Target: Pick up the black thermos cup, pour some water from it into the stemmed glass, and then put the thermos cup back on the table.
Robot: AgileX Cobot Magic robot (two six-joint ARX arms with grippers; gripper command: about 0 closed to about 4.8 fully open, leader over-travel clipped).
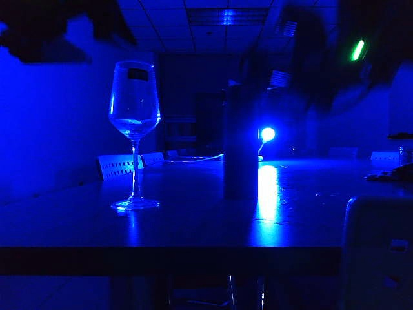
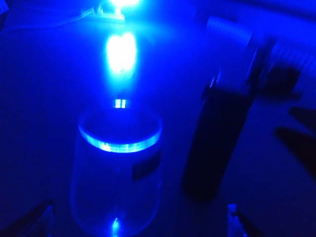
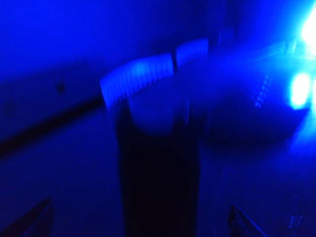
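**Both grippers wide above glass and thermos in blue light**

Nearest the exterior camera runs the thick front edge of the table (image 1: 168, 248), a dark glossy top that mirrors a streak of blue light. At the lower right a pale rounded chair back (image 1: 377, 252) stands in front of that edge.

On the tabletop the stemmed glass (image 1: 135, 132) stands upright at the left, its round foot flat on the surface and a small dark label near its rim. The black thermos cup (image 1: 241, 142) stands upright to its right, apart from it, a dark column nearly as tall as the glass.

The left gripper (image 1: 45, 35) hangs as a dark shape at the upper left, above the glass and clear of it. In the left wrist view its fingertips (image 2: 42, 219) show far apart at the lower corners, holding nothing, with the glass (image 2: 118, 173) between them below and the thermos (image 2: 215, 138) beside it.

The right gripper (image 1: 310, 58) is a blurred dark mass at the upper right, above and just right of the thermos. In the blurred right wrist view its fingertips (image 3: 29, 217) also stand wide and empty, with the thermos (image 3: 158, 182) between them farther off.

Farther back a bright blue lamp (image 1: 267, 134) glows, and pale chair backs (image 1: 119, 166) line the table's far side.
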